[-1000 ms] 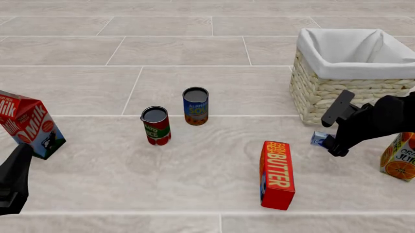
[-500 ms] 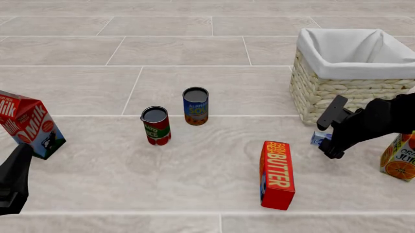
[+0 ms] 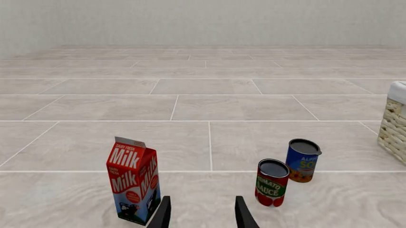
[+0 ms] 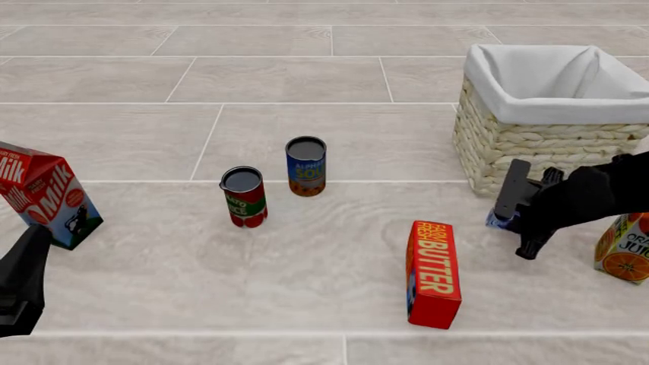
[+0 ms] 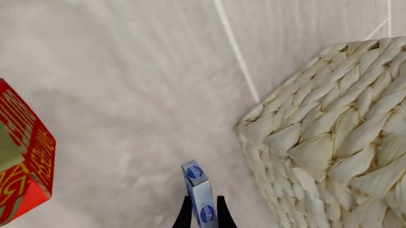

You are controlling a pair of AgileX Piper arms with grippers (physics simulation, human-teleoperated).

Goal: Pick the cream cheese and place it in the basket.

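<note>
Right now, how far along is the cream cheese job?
Done: the right gripper has its fingers on both sides of the cream cheese, apparently gripping it. In hand: the box sits low, beside the basket, lift not evident. Left: raise it over the rim and release inside. The left gripper hangs open, uninvolved.

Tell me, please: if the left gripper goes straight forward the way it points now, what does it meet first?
Probably nothing: ahead of the left gripper is bare floor, with the milk carton on one side and the tomato sauce can on the other.

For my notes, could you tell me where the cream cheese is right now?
In the front view, the cream cheese sits right of centre, between the right pincer's fingers, just below the basket.
</note>
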